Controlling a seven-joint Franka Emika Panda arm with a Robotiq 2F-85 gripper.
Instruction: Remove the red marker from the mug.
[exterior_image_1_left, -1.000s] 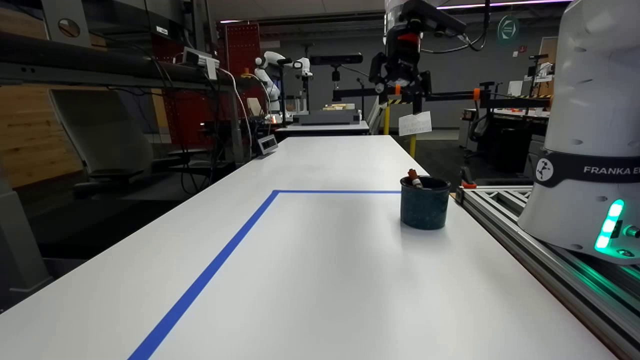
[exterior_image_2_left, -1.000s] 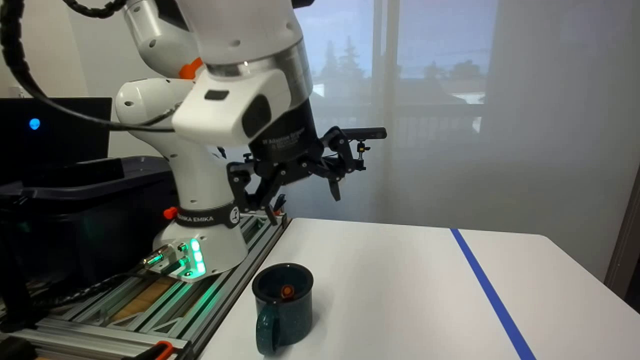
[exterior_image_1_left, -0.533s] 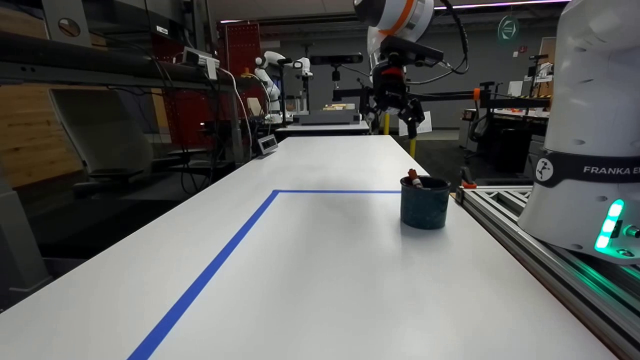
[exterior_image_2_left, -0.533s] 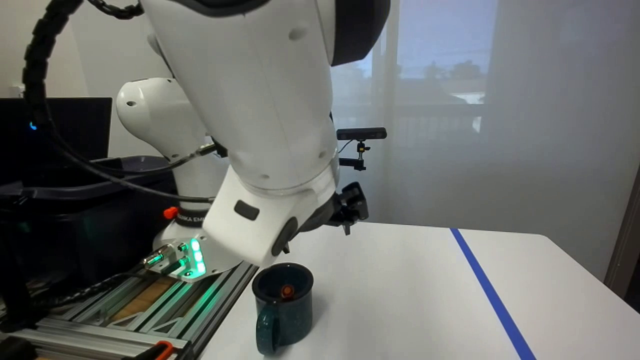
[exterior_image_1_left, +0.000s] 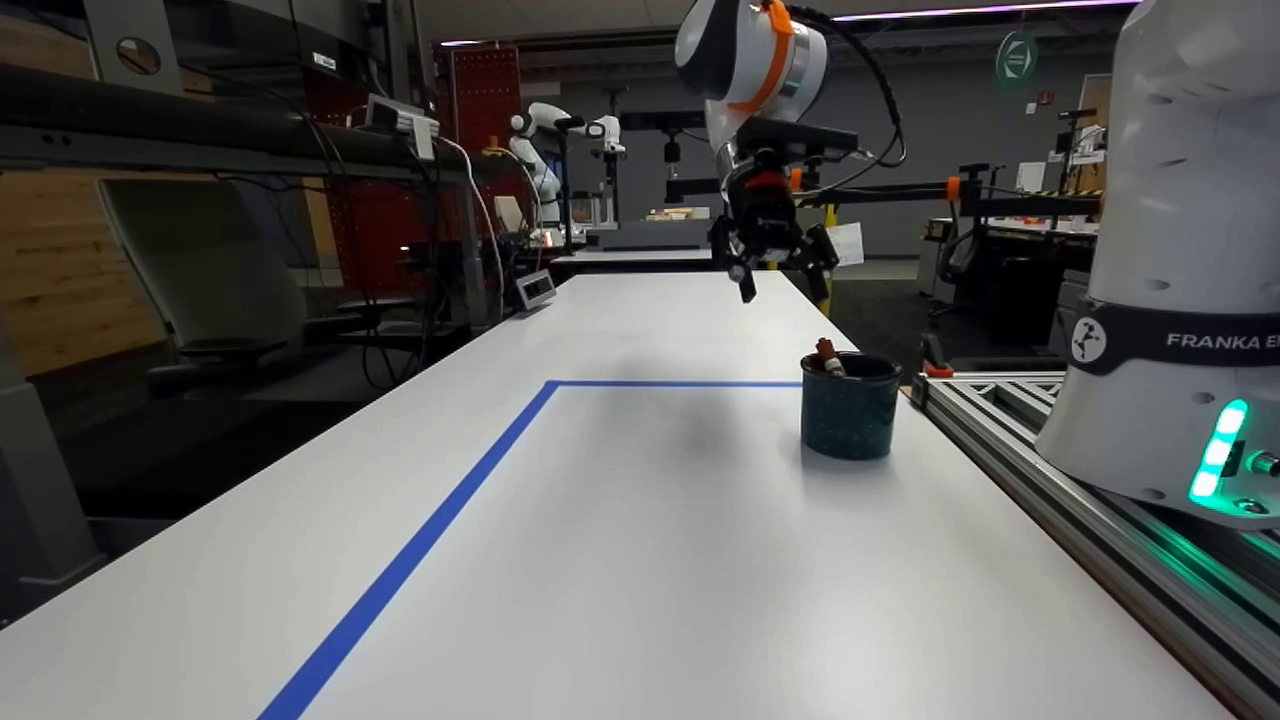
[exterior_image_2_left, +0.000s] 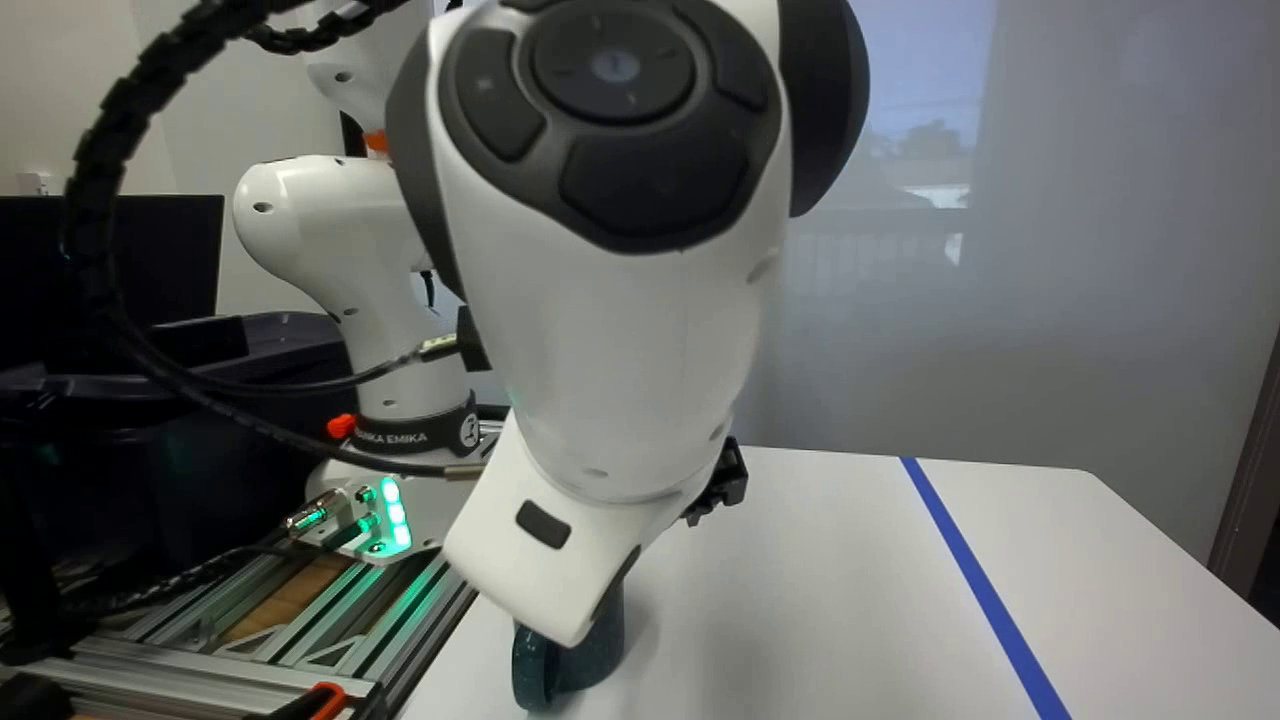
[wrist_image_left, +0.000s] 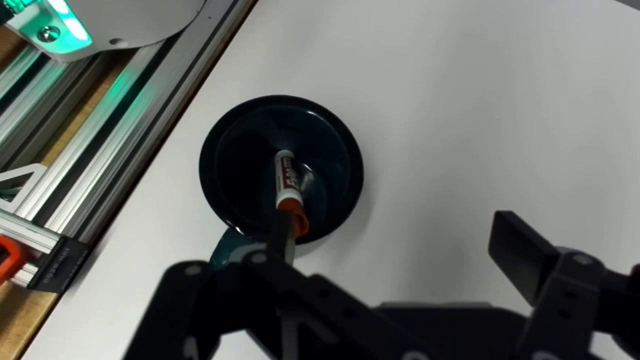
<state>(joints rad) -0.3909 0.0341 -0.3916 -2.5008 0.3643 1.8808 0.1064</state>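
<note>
While the gripper (wrist_image_left: 392, 232) hangs over the table with its fingers (wrist_image_left: 522, 247) spread wide, nothing sits between them. In the wrist view a finger crosses the end of the red marker (wrist_image_left: 288, 180), but in an exterior view the fingertips stand above the mug (exterior_image_1_left: 848, 415) and apart from it, so I read that as overlap rather than contact.

The marker stands slanted inside the upright mug, its white-and-red body down in the cup and its cap (wrist_image_left: 295, 207) rising slightly past the rim, tilted toward the handle (exterior_image_2_left: 534, 668) side. Removal, then, has not started; I judge that only the readying is done, with an opened grip brought near. Left to do are lining up over the cap, closing on it, drawing the marker clear of the rim and, presumably, laying it down.

In an exterior view the arm (exterior_image_2_left: 620, 380) hides the mug's upper part. Farther out, the white table (exterior_image_1_left: 650, 560) carries a blue tape line (exterior_image_1_left: 471, 480), and a metal rail (exterior_image_1_left: 1080, 520) runs along its edge beneath the robot's base (exterior_image_1_left: 1180, 420).
</note>
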